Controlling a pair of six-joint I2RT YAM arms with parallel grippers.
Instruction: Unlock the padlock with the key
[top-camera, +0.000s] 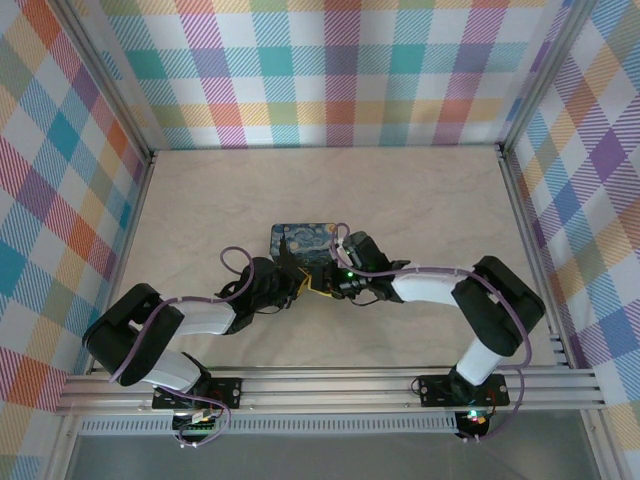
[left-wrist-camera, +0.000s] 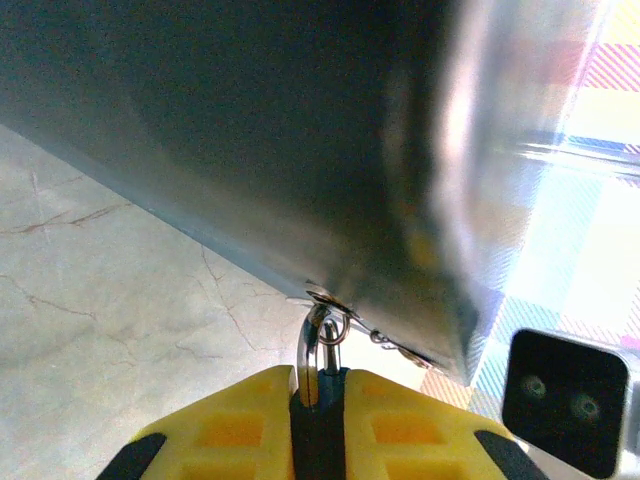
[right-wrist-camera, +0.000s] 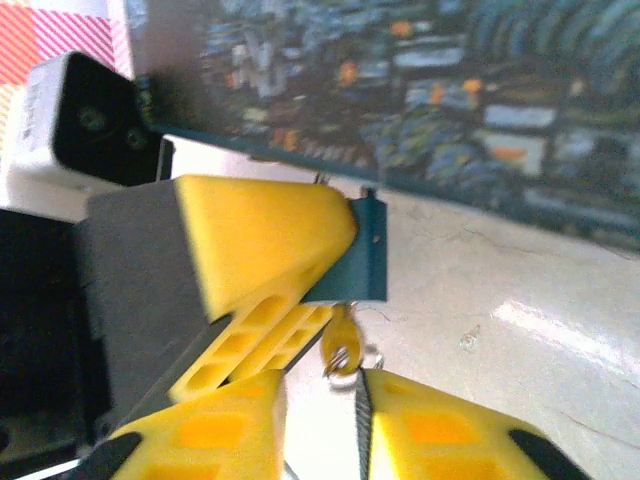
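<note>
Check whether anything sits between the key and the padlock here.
Nothing visible does. The key, let go by the right gripper, sits in the padlock pinched by the left gripper; the painted tin lies behind them.

Matt blue padlock (right-wrist-camera: 365, 255), shiny metal shackle (left-wrist-camera: 308, 350) (table (left-wrist-camera: 100, 330) marbled, smooth).

Nothing readable on my feeds tbh, no words, numbers or logos I can make out on the painted tin (top-camera: 300, 238) or the padlock (right-wrist-camera: 365, 250).
</note>
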